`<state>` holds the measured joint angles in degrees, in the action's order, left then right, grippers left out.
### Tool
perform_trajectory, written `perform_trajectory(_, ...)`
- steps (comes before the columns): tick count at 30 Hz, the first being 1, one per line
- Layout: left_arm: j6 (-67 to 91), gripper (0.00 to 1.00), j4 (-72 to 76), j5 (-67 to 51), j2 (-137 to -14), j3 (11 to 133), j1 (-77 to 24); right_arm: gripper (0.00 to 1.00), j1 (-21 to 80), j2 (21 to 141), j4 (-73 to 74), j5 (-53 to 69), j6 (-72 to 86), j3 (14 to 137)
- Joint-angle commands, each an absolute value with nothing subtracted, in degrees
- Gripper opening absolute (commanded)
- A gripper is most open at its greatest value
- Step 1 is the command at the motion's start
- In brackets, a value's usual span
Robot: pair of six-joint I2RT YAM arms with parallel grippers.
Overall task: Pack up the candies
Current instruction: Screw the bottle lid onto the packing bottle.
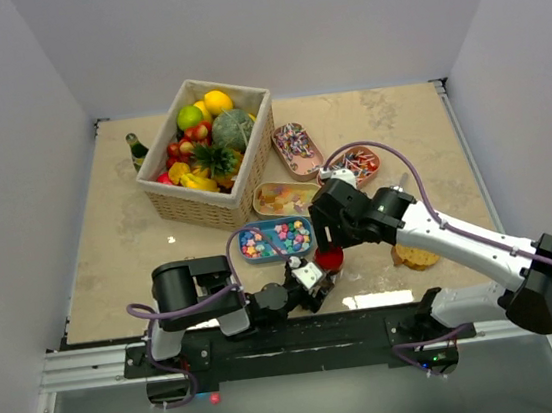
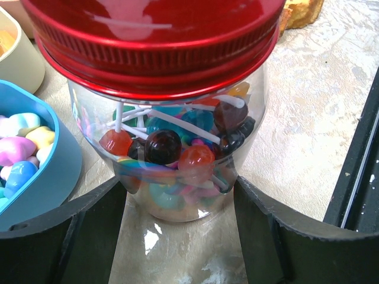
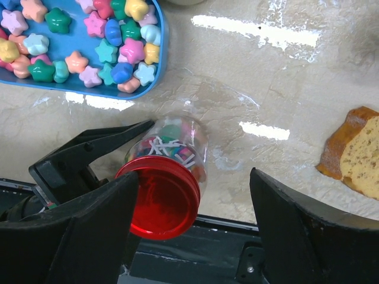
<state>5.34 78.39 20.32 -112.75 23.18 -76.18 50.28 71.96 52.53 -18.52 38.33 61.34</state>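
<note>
Apparently left hand (image 2: pixel 179 198) snug on the red-lidded jar (image 2: pixel 177 201) of candies (image 2: pixel 163 146), right hand (image 3: pixel 194 177) agape around its lid (image 3: pixel 164 202)

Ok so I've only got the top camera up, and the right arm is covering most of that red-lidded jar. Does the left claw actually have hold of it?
Observer: Yes. In the left wrist view the left claw has both fingers against the glass sides of the jar, below the lid.
Operator: What's inside it?
Observer: Round lollipops on white sticks: red, dark and teal ones.
Operator: And the other arm?
Observer: In the right wrist view the right claw is open above the red lid. One finger is at the lid's edge and the other is well clear of it.
</note>
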Motion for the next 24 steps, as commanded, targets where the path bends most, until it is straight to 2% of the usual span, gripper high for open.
perform_trajectory(1,2.64,0.7,84.55,20.74,-114.43,24.61,-76.11,0.8,50.1,76.46,60.38,-19.95,34.81,57.83)
perform_trajectory(10,2.64,0.7,84.02,20.83,-115.13,25.05,-76.11,0.73,50.62,76.9,61.35,-12.92,35.06,50.28)
perform_trajectory(17,2.81,0.7,84.2,20.83,-115.49,25.22,-76.11,0.7,53.0,78.31,63.19,-14.24,37.53,49.04)
perform_trajectory(24,3.07,0.7,84.29,20.92,-114.96,25.05,-76.11,0.68,53.26,75.95,66.09,-20.82,40.69,56.06)
